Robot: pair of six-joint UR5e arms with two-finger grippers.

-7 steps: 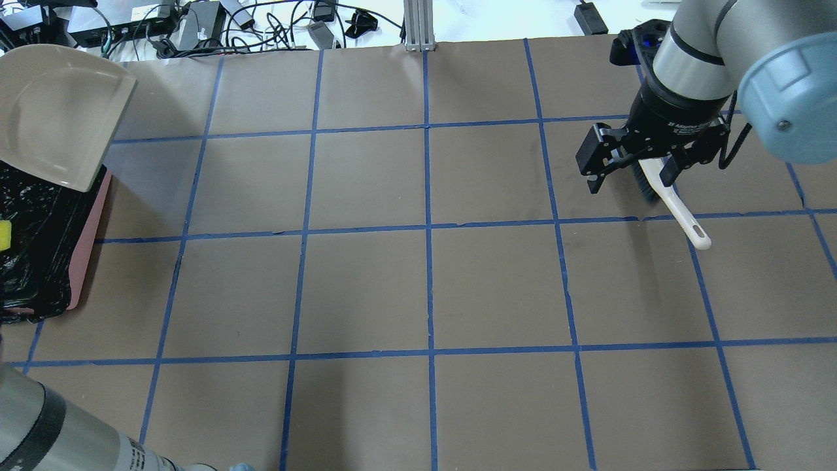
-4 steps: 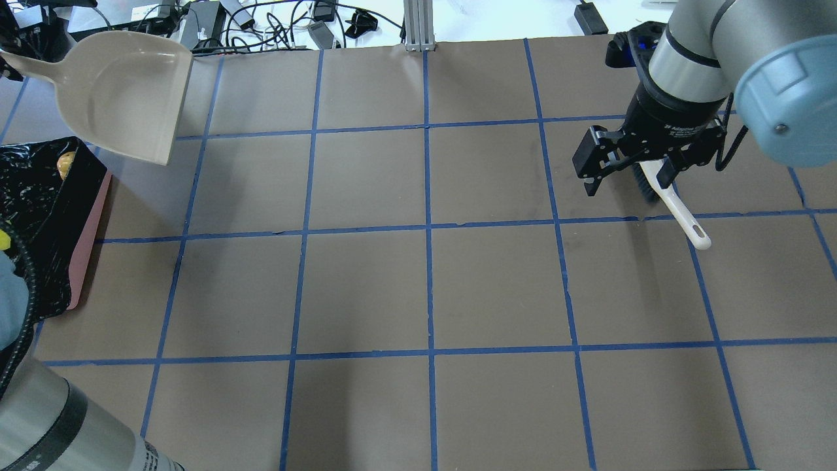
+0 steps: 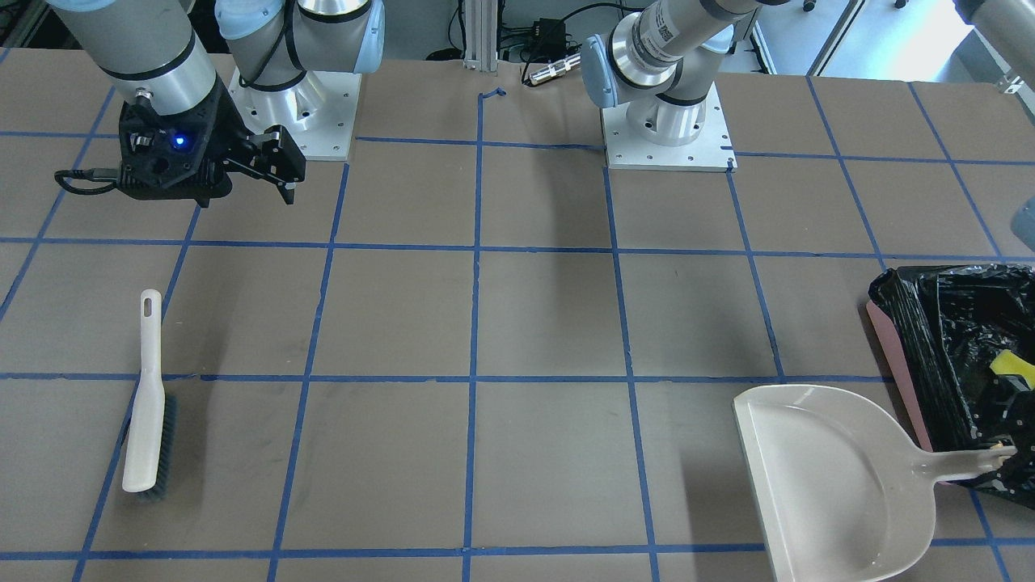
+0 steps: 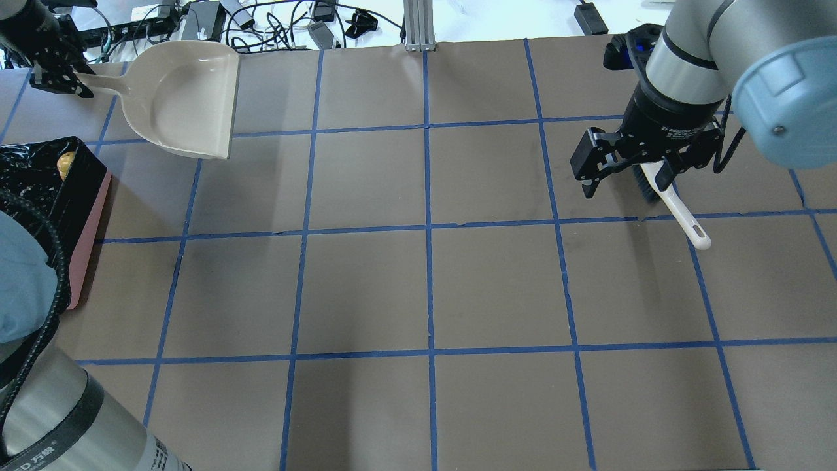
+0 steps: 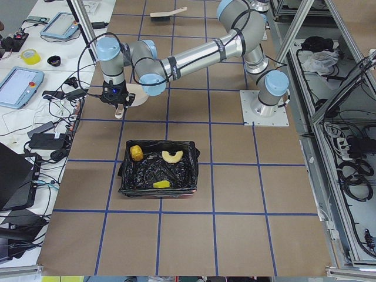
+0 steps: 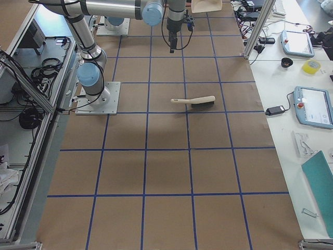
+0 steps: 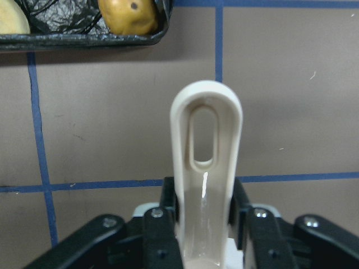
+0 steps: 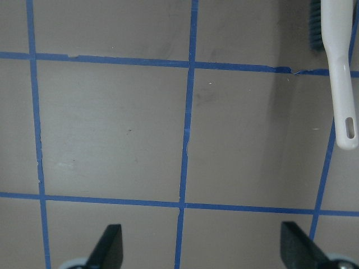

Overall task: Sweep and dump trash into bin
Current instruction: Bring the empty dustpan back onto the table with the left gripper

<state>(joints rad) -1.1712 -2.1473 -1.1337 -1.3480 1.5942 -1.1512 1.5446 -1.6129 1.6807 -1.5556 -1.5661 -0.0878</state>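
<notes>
My left gripper (image 4: 62, 82) is shut on the handle of the beige dustpan (image 4: 183, 98), which is empty and well above the far left of the table; the left wrist view (image 7: 205, 224) shows the jaws clamped on the handle. The bin (image 4: 88, 242), pink with a black bag, holds the trash: the amber lump (image 5: 136, 153), the croissant piece (image 5: 172, 155) and the yellow wedge (image 5: 161, 184). My right gripper (image 4: 626, 186) is open and empty above the brush (image 4: 673, 203), which lies on the table.
Cables and electronics (image 4: 196, 23) lie past the far table edge, by an aluminium post (image 4: 418, 26). The two arm bases (image 3: 667, 121) stand at the robot's side. Tablets (image 6: 312, 107) lie on a side bench.
The dustpan has swung away from over the bin toward the far edge and to the right, levelling out. The right gripper has kept still and stays open.
</notes>
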